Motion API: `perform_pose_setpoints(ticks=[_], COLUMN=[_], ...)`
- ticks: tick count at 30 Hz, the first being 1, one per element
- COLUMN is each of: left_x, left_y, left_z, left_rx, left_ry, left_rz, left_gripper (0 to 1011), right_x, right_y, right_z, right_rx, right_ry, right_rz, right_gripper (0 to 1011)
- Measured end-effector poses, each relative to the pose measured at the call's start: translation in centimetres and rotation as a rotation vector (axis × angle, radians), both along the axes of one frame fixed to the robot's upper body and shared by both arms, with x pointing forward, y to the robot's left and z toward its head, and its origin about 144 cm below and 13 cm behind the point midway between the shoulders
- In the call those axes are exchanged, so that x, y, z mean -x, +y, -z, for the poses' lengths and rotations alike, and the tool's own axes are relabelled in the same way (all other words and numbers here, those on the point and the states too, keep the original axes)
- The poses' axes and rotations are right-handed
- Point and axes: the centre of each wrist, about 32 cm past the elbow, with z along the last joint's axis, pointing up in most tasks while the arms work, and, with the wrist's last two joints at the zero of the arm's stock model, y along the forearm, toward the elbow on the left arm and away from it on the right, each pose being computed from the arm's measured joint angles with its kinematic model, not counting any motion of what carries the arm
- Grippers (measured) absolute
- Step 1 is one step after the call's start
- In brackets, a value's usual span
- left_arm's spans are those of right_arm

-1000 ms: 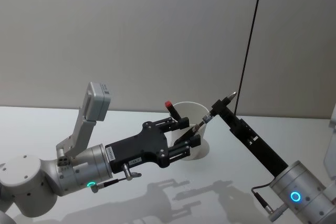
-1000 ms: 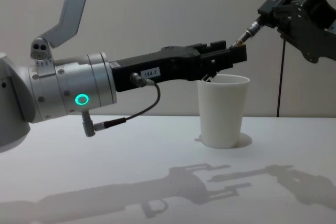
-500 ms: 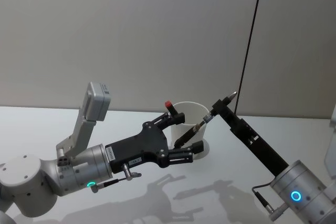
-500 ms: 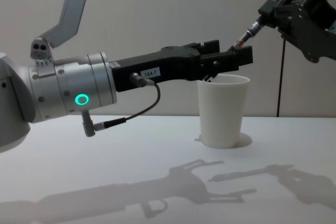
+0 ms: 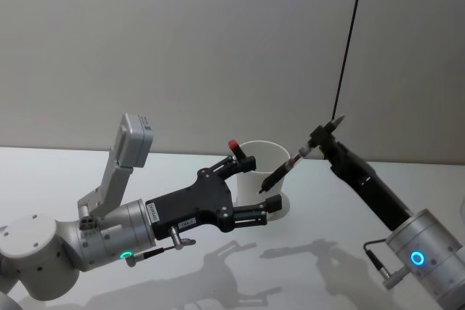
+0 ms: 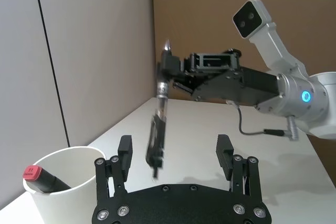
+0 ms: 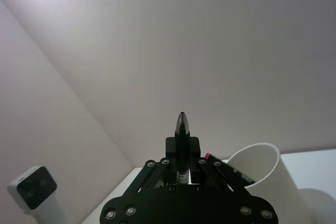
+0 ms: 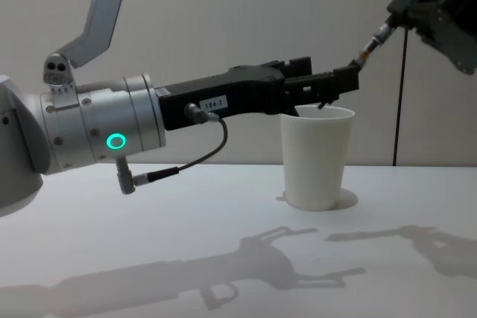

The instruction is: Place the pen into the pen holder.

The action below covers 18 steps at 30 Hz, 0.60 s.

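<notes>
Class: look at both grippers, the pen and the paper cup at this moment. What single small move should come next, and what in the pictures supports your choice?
Probably the right gripper should carry the pen over the pen holder and lower it. The right gripper is shut on the pen's upper end, the left gripper is open, and the pen's lower tip hangs beside the cup's rim, not yet inside. A red-capped marker already leans inside.

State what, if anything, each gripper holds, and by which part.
The right gripper holds the pen near its upper, pointed end; the rest hangs free beside the pen holder. The left gripper is open, holding nothing.
</notes>
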Motion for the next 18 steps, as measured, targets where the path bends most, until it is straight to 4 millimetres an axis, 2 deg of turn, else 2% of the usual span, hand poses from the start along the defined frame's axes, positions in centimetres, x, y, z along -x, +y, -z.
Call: perform_pose_setpoints(ticks=[18], left_x=[0.0], left_y=[0.0], left_z=[0.0], left_rx=[0.000], left_ry=[0.000], left_rz=[0.000], left_gripper=[1000], right_x=[-2.8], right_y=[-0.9], right_z=[-1.4], right_rx=[0.062], right_ry=[-0.138], right_rz=[0.128], right_gripper=[132])
